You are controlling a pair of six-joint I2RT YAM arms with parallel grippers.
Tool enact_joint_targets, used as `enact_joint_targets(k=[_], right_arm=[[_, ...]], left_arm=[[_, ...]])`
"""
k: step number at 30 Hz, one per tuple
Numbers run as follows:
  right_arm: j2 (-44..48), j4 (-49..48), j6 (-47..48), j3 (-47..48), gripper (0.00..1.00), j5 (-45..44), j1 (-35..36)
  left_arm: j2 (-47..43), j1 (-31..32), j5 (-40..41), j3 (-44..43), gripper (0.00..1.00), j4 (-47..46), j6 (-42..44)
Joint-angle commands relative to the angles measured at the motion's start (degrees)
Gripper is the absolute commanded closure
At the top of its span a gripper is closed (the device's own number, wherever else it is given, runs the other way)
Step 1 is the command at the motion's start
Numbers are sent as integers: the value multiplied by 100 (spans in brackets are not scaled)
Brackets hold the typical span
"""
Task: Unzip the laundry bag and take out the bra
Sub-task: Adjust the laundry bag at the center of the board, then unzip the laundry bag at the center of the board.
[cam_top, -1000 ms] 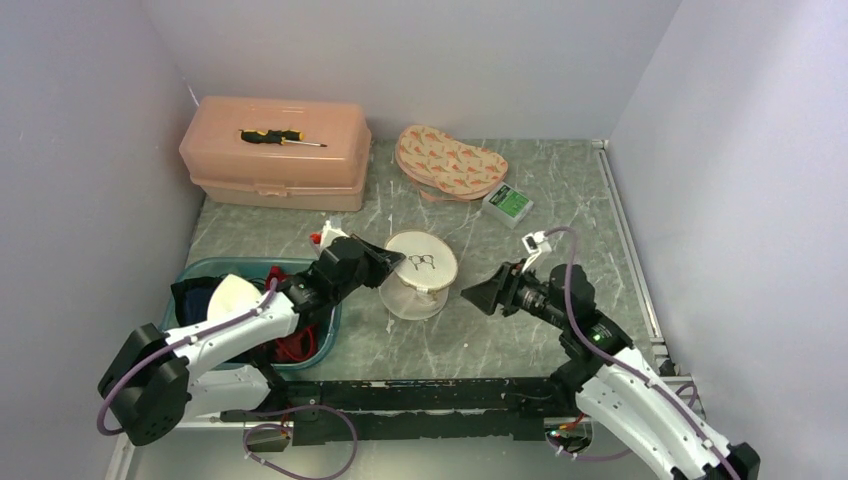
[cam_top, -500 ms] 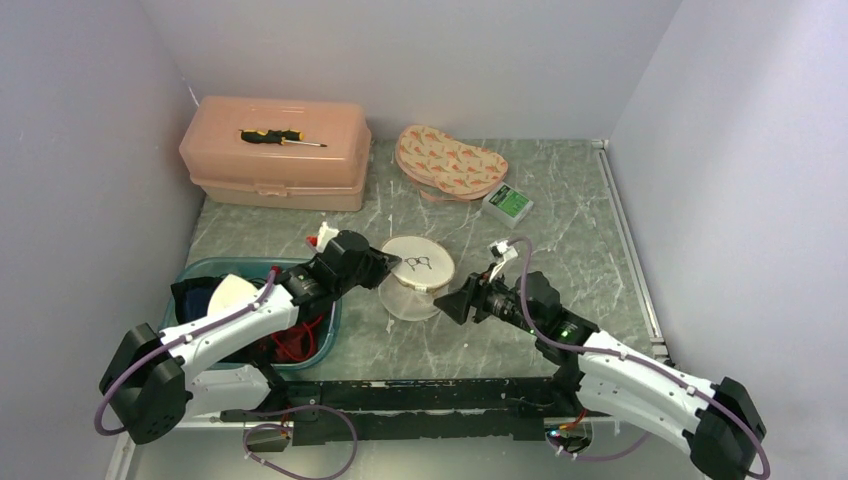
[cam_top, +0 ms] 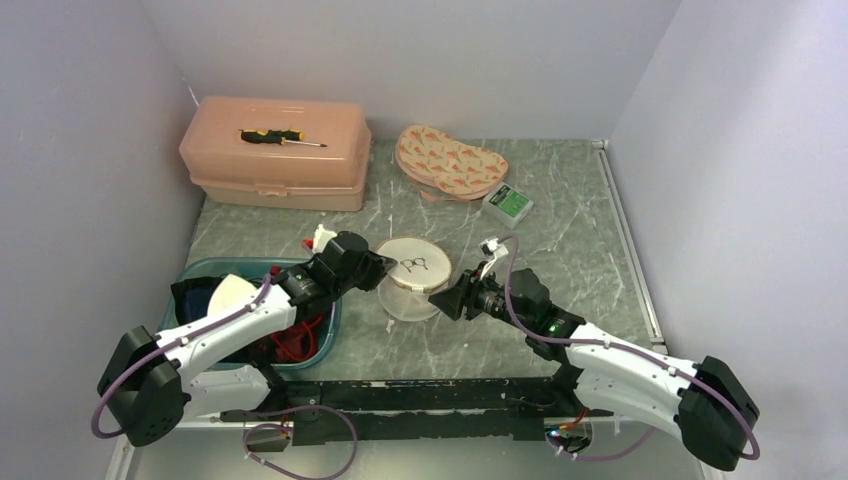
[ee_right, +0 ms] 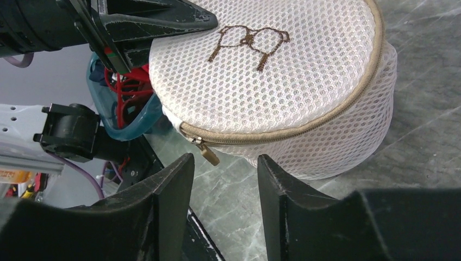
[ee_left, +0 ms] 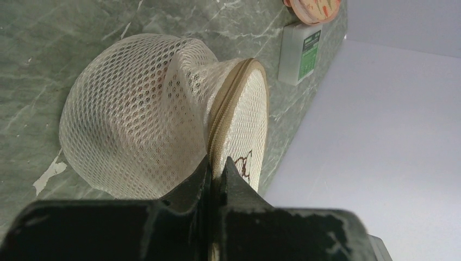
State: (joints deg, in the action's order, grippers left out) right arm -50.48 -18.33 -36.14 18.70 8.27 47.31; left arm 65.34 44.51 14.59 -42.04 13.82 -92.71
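Left gripper [ee_left: 217, 168] is clamped tight on the laundry bag [cam_top: 415, 275] at its zipper seam, so the bag is pinned. Red strappy stuff, not the bra to remove, is seen in the teal bin [cam_top: 215, 263] under that arm, not through the mesh. On the bag's right side the zipper pull [ee_right: 209, 154] dangles just ahead of the half-open, empty right gripper [ee_right: 225, 161], clearly the nearer one. Compared with a second ago, that gripper has been brought left and narrowed.

Pale lilac-grey walls [cam_top: 400, 60] are closing in the cell at back, L & R. Grey-green marbled tabletop [cam_top: 560, 200] is lying flat btwn them, w/ white veins running across it. Metal rail [cam_top: 627, 240] is running along its R edge. Soft, even light is falling from above, leaving only faint shadows.
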Motion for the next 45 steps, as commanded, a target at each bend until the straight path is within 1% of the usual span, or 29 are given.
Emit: enact_joint_targets(k=[1,8,12,17,26,30,32,33,39,45], right_arm=[[-14,-508,46,197,52,189,18],[-273,-573,71,319,53,361,23],[-397,-537,74,428,56,335,20],[-498,-638,50,476,67,354,27],[-529,-580,59,521,80,369,33],[-453,-479,86,497,90,351,28],[-408,-418,107,480,97,359,29],[-383,-377,120,466,99,347,28],[-276,100,223,541,100,174,32],[-102,1008,487,660,100,-580,33]], left_arm=[[-112,17,161,-199,97,63,-58],[-78,15,131,-214,97,24,-55],[-61,22,123,-233,97,4,-38],[-22,16,95,-236,97,-16,-28],[-76,21,130,-183,97,-30,-37],[-90,22,160,-173,97,-28,-36],[-76,14,160,-173,97,-37,-28],[-62,19,163,-173,97,-38,-22],[-29,21,149,-173,97,-81,1],[-71,14,73,-185,97,-131,371]])
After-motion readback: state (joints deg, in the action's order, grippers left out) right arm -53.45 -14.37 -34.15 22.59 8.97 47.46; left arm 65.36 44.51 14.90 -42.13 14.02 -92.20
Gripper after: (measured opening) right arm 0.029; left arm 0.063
